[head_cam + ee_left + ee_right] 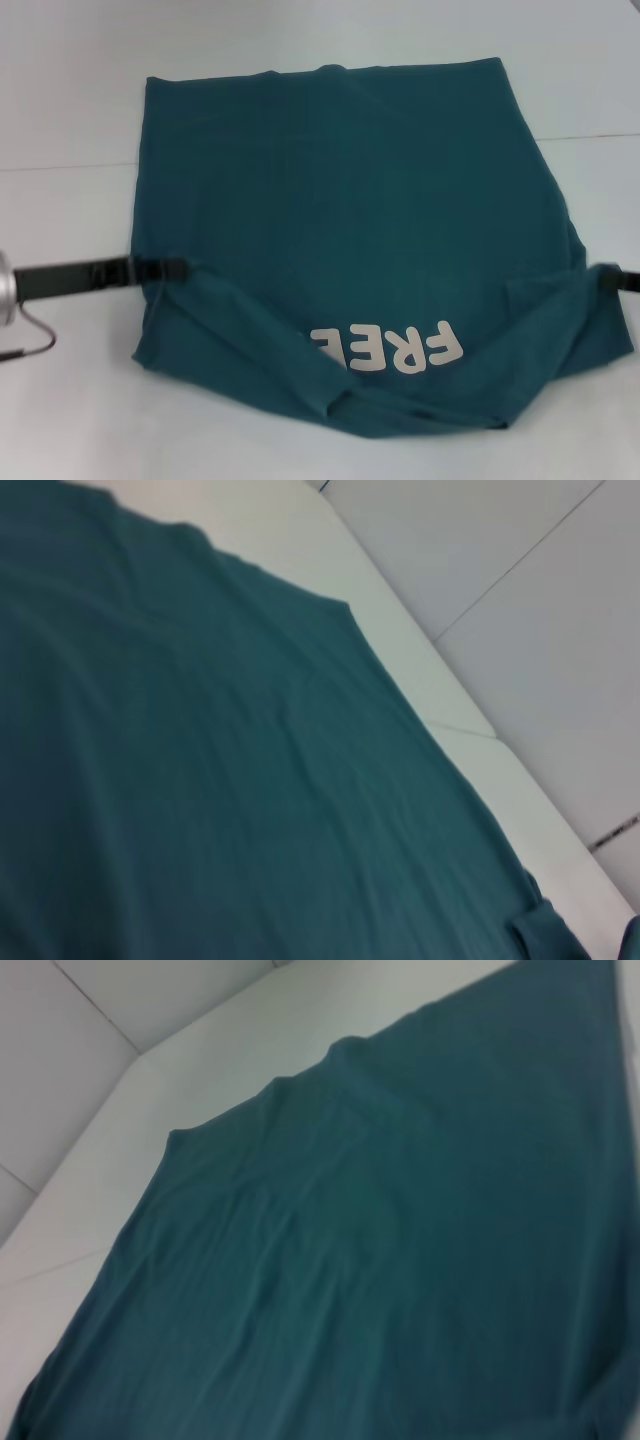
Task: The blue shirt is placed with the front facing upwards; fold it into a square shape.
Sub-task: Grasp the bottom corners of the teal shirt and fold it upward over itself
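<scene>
The blue shirt lies spread on the white table, its far half flat. The near part is raised and creased, with pale "FRE" lettering showing upside down. My left gripper reaches in from the left and is shut on the shirt's left edge. At the right edge, my right gripper pinches the cloth, and folds run from both grips toward the near hem. Both wrist views show only smooth shirt fabric and table, no fingers.
The white table surface surrounds the shirt on all sides, with seams between its panels. A thin dark cable loops under my left arm near the left edge of the view.
</scene>
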Motion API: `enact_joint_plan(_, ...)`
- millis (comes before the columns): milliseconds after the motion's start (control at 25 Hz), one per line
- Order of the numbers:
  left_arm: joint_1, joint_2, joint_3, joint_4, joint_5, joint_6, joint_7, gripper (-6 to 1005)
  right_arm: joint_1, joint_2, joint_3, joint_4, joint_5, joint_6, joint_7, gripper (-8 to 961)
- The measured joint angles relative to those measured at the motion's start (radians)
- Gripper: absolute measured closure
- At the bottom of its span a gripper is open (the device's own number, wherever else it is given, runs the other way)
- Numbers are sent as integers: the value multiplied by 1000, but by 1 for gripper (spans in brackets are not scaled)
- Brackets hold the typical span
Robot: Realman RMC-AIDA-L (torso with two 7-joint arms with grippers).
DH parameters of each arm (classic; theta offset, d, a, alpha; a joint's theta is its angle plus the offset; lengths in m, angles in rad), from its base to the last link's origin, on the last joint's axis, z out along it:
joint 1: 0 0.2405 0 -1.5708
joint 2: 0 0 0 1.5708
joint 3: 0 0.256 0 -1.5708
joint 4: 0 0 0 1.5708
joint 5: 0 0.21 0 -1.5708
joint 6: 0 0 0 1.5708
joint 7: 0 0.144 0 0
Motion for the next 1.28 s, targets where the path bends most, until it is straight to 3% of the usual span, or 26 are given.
enact_joint_plan(360, -79, 0, 1, -20, -35, -165, -13, 987, 103, 1, -59, 29, 3, 166, 6, 920)
enact_joint_plan(760, -124, 3, 1, -36, -67, -310, -24, 987, 196, -6, -136, 29, 3, 312, 60, 921)
enact_joint_plan(1280, -160, 32, 3, -57, -140, -436, -24, 987, 293, -33, -209, 18, 5, 416, 129, 921)
